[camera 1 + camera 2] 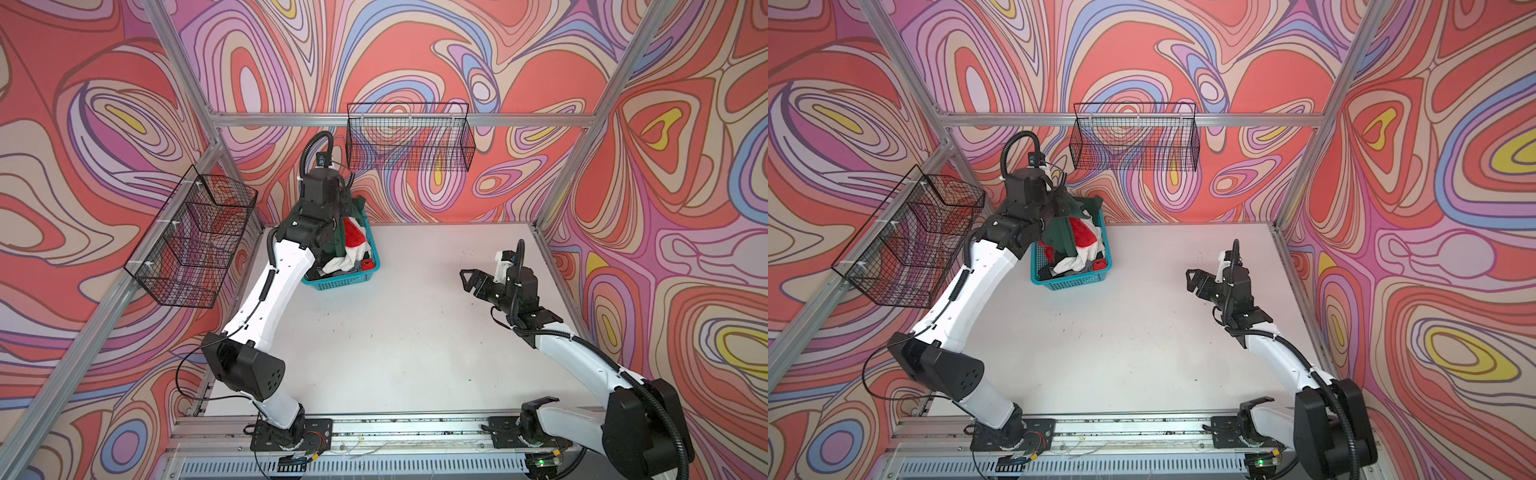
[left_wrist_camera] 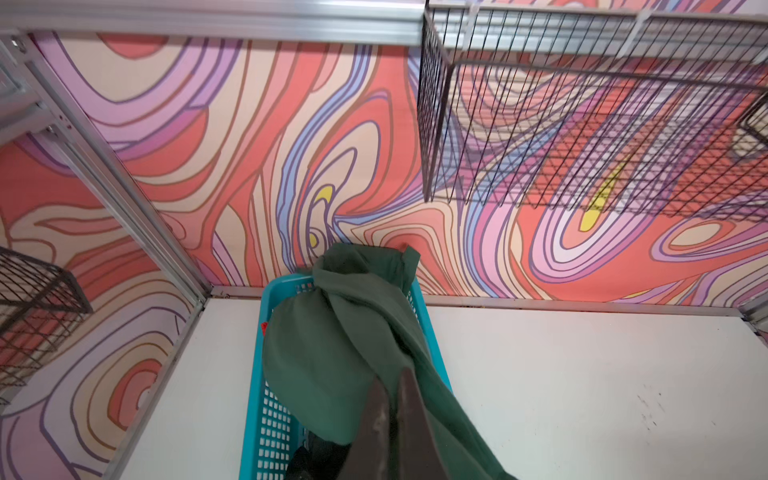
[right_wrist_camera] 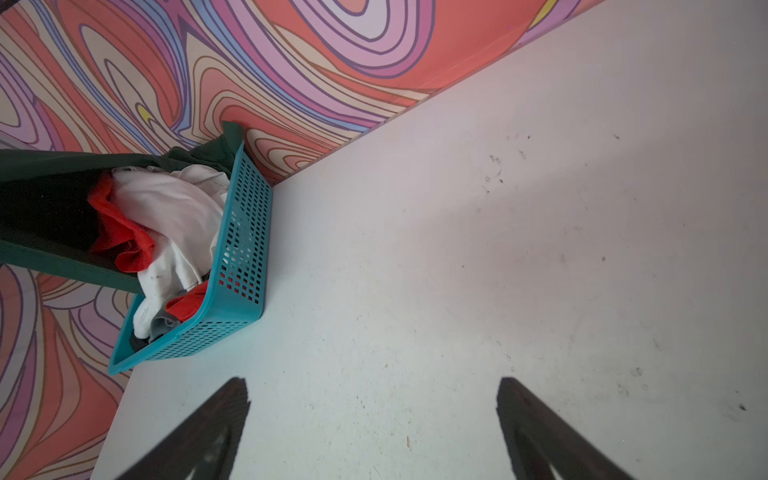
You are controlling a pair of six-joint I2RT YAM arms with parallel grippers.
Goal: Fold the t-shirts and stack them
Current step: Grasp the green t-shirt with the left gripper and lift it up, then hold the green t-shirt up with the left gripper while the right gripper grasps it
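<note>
1. Closest to the lens in the left wrist view, the left end effector (image 2: 390, 376) has its two dark fingers (image 2: 374, 415) pressed narrow on a fold of the dark green t-shirt (image 2: 332, 345), which it holds.
2. From that grip the green cloth runs stretched into the teal basket (image 2: 272, 415). Its far end is bunched over the basket's rim on the side of the back wall (image 2: 249, 145).
3. In both top views the basket (image 1: 340, 283) (image 1: 1067, 283) stands on the white counter (image 1: 395, 332) at its back left, close to the back wall. The left arm's wrist hangs right above it, with green cloth (image 1: 334, 245) (image 1: 1059, 237) showing beneath.
4. Inside the basket, in the right wrist view, lie a crumpled white t-shirt (image 3: 174, 208), a red t-shirt (image 3: 120, 237) and a bit of grey cloth (image 3: 160, 326), all beside the green one (image 3: 41, 166).
5. Over bare counter, the right end effector (image 3: 370, 380) (image 1: 464, 282) is spread wide and holds nothing. It is well apart from the basket and points toward it.
6. Two black wire baskets hang on the frame, one at the back (image 1: 409, 137) and one on the left side (image 1: 195, 237).
</note>
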